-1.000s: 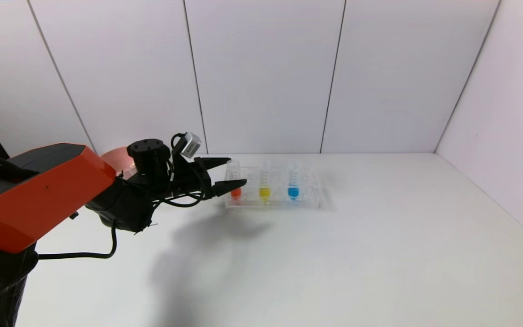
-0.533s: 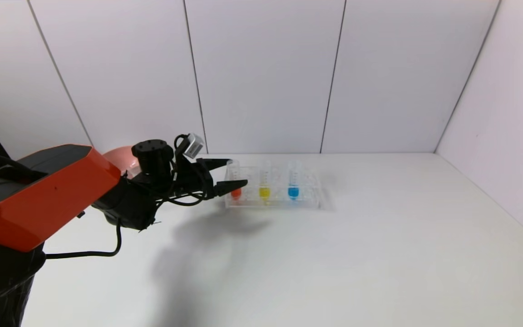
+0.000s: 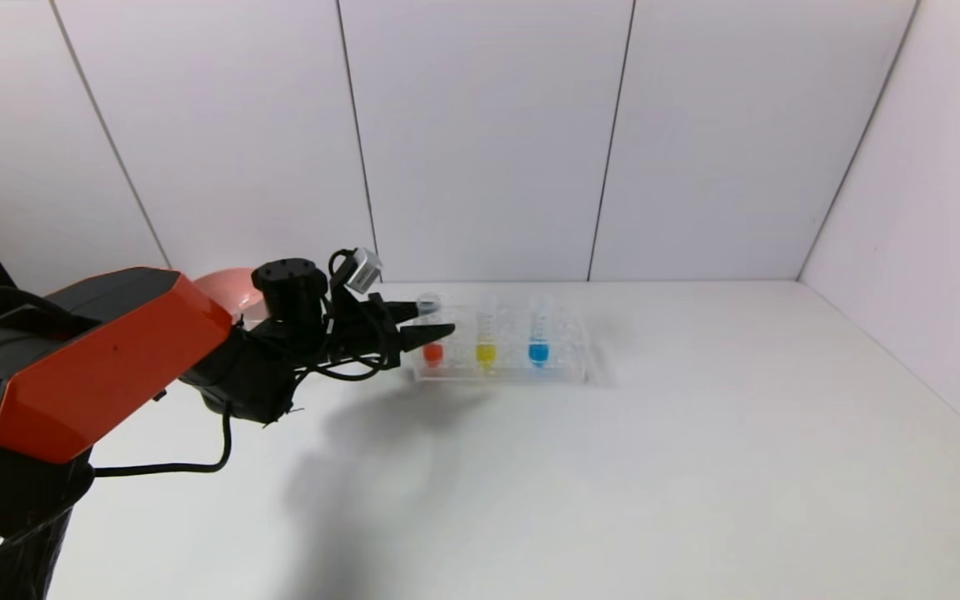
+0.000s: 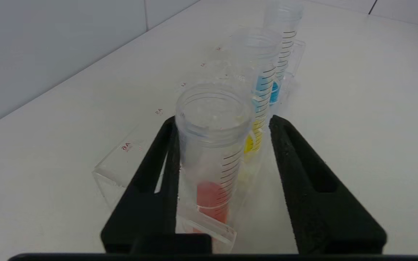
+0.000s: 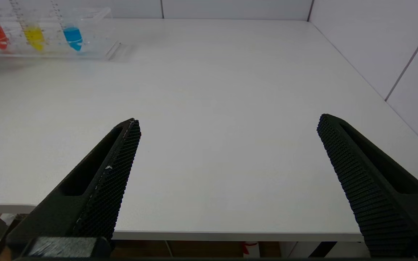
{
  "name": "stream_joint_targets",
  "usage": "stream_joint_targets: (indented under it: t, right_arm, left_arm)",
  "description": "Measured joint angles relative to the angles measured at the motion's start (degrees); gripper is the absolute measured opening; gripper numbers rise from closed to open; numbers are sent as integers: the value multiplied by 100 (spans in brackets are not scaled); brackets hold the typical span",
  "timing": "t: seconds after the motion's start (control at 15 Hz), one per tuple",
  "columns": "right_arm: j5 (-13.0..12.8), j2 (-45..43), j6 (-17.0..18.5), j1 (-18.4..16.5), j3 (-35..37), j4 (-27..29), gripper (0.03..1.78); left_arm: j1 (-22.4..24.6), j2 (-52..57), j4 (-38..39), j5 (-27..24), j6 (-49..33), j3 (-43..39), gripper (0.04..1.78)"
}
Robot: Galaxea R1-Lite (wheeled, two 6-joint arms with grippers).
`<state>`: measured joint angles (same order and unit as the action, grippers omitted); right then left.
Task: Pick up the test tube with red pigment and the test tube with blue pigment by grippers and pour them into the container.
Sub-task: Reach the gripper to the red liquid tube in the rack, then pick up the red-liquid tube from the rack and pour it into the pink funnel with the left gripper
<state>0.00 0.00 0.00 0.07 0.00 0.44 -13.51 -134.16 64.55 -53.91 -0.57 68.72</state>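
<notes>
Since a second ago the left gripper [image 3: 434, 321] has been narrowing: its fingers were spread wide either side of the test tube with red pigment [image 3: 431, 329], and now they are closing in on its upper part. In the left wrist view one finger [image 4: 158, 170] is touching the tube wall while the other [image 4: 303, 170] is standing just beside it with a sliver of gap, so the grip is partly closed around the tube, not yet clamped on it.

Step in hand: grasping the red tube, which is sitting upright in the left end slot of the clear tube rack [image 3: 567, 367], at the far side of the table [image 3: 613, 483]. A yellow-liquid tube [image 3: 486, 333] is standing in the middle slot and the test tube with blue pigment [image 3: 538, 332] to its right, both untouched.

The right gripper [image 5: 227, 125] is idling off the near right edge of the table, fingers well apart, holding nothing.

The container is partly showing in the head view (a pink bowl [image 3: 226, 287] is peeking out behind the left arm).

Next move, as I am judging it: finishing the squeeze until both fingers are bearing on the tube, then lifting straight up so it is clearing its slot without tilting, dragging the rack or knocking the yellow neighbour.
</notes>
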Motion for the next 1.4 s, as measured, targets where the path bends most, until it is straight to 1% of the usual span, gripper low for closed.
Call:
stream_joint_targets:
  t: [0.07, 0.13, 0.2, 0.8, 1.4]
  right_arm:
    - [0, 0, 0, 0, 0, 0, 178]
    - [0, 0, 0, 0, 0, 0, 177]
    - [0, 0, 0, -2, 0, 0, 177]
    - [0, 0, 0, 2, 0, 0, 177]
    - [0, 0, 0, 0, 0, 0, 177]
  left_arm:
    - [1, -2, 0, 2, -2, 0, 62]
    - [1, -7, 5, 2, 2, 0, 50]
    - [0, -10, 5, 7, 5, 2, 45]
    - [-11, 9, -13, 13, -11, 7, 44]
    - [20, 397, -9, 179, -236, -33, 44]
